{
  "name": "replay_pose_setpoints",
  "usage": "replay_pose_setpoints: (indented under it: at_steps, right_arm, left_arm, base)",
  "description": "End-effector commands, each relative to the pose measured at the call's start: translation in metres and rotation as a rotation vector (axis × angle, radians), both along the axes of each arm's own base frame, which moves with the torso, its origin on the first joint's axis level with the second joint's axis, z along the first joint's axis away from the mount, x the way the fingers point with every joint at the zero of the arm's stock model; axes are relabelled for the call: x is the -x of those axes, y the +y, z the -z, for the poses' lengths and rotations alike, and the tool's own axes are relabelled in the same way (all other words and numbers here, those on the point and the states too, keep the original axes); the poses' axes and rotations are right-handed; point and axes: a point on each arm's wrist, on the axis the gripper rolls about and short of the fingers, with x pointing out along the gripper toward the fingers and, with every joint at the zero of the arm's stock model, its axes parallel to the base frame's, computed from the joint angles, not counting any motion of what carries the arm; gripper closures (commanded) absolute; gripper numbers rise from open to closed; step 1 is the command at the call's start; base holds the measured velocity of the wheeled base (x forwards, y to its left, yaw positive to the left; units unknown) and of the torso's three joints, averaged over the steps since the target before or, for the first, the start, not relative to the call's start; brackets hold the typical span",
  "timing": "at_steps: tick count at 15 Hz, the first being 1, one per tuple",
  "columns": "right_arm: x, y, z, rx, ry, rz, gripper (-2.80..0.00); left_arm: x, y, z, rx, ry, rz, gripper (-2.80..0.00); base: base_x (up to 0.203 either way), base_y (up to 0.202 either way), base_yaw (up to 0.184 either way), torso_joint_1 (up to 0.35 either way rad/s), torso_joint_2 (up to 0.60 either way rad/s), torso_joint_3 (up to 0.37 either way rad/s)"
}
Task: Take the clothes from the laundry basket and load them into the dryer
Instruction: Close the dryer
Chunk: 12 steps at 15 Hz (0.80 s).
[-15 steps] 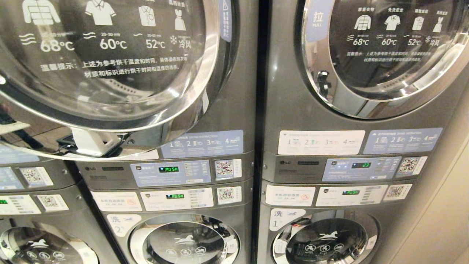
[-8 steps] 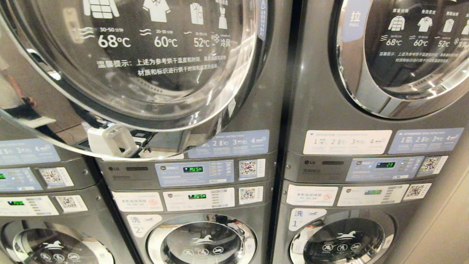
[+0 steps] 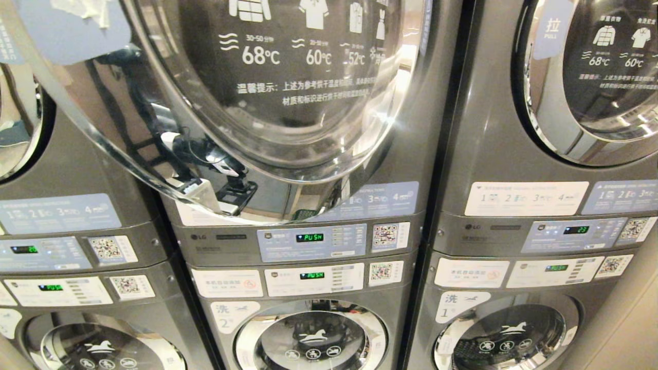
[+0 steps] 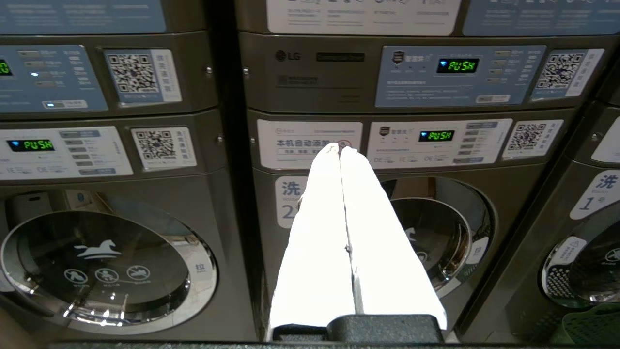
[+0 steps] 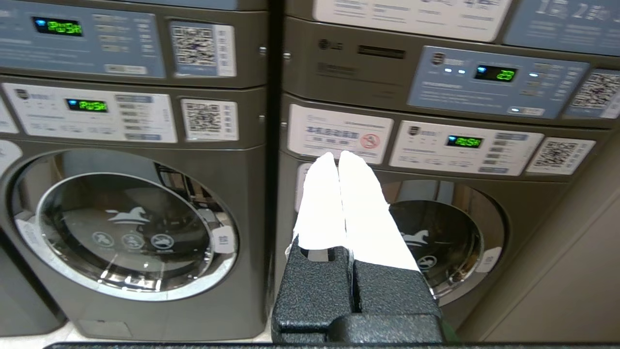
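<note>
From the head camera I see a wall of stacked grey metal machines, dryers above and washers below. The middle dryer (image 3: pixel 308 128) carries a big round door (image 3: pixel 247 103) of glass ringed in polished chrome, swung ajar so its rim overlaps the neighbouring machine; white garment icons and temperatures are printed on the glass. The chrome reflects a warped white-and-black shape that I can't make out clearly. Under it sits a blue control panel (image 3: pixel 313 241) with a green display reading PUSH. The drum opening is hidden behind the door, and the upper part of each dryer is cut off. Neither arm shows here, and no clothes.

From the left wrist camera, the left gripper (image 4: pixel 340 148) points at the middle washer (image 4: pixel 387 242), its two smooth white fingers (image 4: pixel 319 232) pressed together along their length, holding nothing. At the frame's corner I catch a green perforated plastic rim, the laundry basket (image 4: pixel 591 325), mostly cut off beside the next machine's base, contents not visible.

From the right wrist camera, the right gripper (image 5: pixel 338 155) is likewise closed and empty, white fingertips meeting above a black textured housing, aimed at the rightmost washer (image 5: pixel 436 232). A beige wall (image 5: pixel 571 271) runs along that machine, and a strip of pale floor (image 5: pixel 63 334) shows below.
</note>
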Motion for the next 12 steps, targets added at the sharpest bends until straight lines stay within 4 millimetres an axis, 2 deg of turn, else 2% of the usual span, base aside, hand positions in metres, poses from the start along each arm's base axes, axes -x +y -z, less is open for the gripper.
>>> replay_pose_setpoints:
  at_steps: [1,3,6,7,8,9,10,12]
  right_arm:
    - [0.000,0.000,0.000,0.001,-0.001,-0.002,0.00]
    - [0.000,0.000,0.000,0.001,-0.001,-0.001,0.00]
    - [0.000,0.000,0.000,0.011,-0.001,-0.003,0.00]
    - [0.000,0.000,0.000,0.016,0.000,-0.005,0.00]
    - [0.000,0.000,0.000,0.027,-0.002,-0.006,0.00]
    - [0.000,0.000,0.000,0.027,-0.002,-0.005,0.00]
    - [0.000,0.000,0.000,0.026,-0.002,-0.005,0.00]
    - [0.000,0.000,0.000,0.027,-0.001,-0.008,0.00]
  left_arm:
    - [0.000,0.000,0.000,0.000,0.001,0.000,0.00]
    - [0.000,0.000,0.000,0.000,0.001,0.000,0.00]
    - [-0.001,0.000,0.000,-0.020,0.025,0.007,0.00]
    - [0.000,-0.001,-0.002,-0.076,-0.002,0.028,0.00]
    - [0.002,-0.002,-0.012,-0.106,-0.049,0.082,0.00]
    - [0.008,-0.004,-0.033,-0.119,-0.114,0.173,0.00]
    - [0.013,-0.007,-0.060,-0.136,-0.175,0.288,0.00]
    - [0.004,-0.011,-0.111,-0.152,-0.171,0.487,0.00]
  base:
    - [0.000,0.179,-0.001,0.004,0.00,0.000]
    - [0.000,0.103,-0.002,-0.001,0.00,0.002]
    - [0.000,0.000,0.000,0.000,0.00,0.000]
    - [0.000,0.000,0.000,0.000,0.00,0.000]
    - [0.000,0.000,0.000,0.000,0.00,0.000]
    - [0.000,0.000,0.000,0.000,0.00,0.000]
    - [0.000,0.000,0.000,0.000,0.00,0.000]
    - [0.000,0.000,0.000,0.000,0.00,0.000]
